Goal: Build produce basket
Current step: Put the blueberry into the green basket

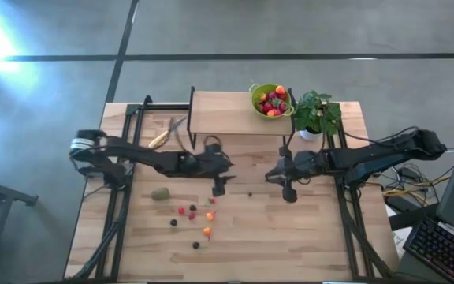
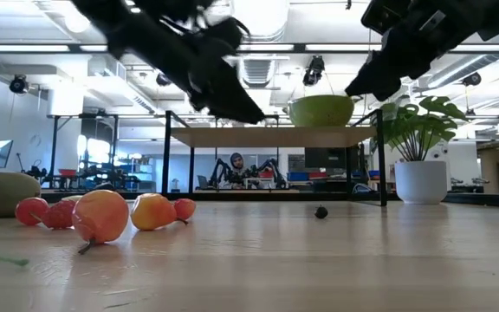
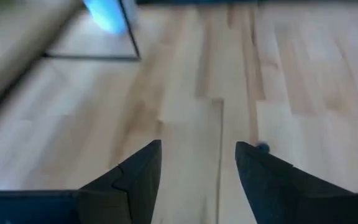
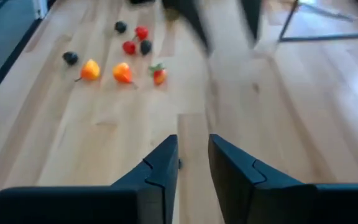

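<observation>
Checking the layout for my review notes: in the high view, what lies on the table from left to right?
Knife → kiwi → loose berries → left gripper → lone dark berry → green colander → right gripper → potted plant.

A robotics lab: other robot arms [image 2: 248,166], monitors [image 2: 323,158] and ceiling strip lights [image 2: 76,47] fill the open hall.
</observation>
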Motion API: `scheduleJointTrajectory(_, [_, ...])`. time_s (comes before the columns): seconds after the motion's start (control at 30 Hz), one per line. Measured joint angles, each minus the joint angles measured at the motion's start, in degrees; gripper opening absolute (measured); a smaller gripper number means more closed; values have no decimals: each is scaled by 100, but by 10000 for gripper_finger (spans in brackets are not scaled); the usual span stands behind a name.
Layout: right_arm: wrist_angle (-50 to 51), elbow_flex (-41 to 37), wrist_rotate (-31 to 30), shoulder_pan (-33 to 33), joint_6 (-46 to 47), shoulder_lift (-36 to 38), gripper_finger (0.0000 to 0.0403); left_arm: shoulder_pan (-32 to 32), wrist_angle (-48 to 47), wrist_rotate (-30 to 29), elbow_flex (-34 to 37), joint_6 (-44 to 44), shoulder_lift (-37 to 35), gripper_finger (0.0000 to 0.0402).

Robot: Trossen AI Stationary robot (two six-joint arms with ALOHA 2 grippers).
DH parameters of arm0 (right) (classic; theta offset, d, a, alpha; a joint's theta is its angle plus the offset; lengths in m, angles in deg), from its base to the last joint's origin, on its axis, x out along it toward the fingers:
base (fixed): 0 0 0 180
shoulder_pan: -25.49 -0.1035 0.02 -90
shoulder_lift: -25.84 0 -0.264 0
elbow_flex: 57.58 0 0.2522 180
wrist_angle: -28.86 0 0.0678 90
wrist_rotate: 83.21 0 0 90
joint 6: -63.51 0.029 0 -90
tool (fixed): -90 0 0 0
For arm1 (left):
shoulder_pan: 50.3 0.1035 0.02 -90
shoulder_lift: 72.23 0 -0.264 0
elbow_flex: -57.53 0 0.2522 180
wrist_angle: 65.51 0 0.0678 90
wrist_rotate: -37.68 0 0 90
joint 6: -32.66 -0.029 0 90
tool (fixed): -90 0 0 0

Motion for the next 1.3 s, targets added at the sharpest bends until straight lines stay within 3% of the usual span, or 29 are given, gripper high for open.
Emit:
scheduleJointTrajectory(0.2, [-431, -18, -8, -353, 169, -674, 121, 17, 884, -246, 991, 5, -992, 211])
scheduleJointTrajectory(0.67, [-1337, 116, -579, -613, 406, -2056, 201, 17, 953, -301, 2198, 321, -2747, 211])
scheduleJointTrajectory(0.93, [-1824, 115, -623, -611, 745, -2685, 216, 17, 975, -301, 2383, 498, -3007, 210])
scheduleJointTrajectory(1.3, [-2377, 115, -636, -593, 1018, -3483, 194, 15, 999, -299, 2422, 661, -2955, 210])
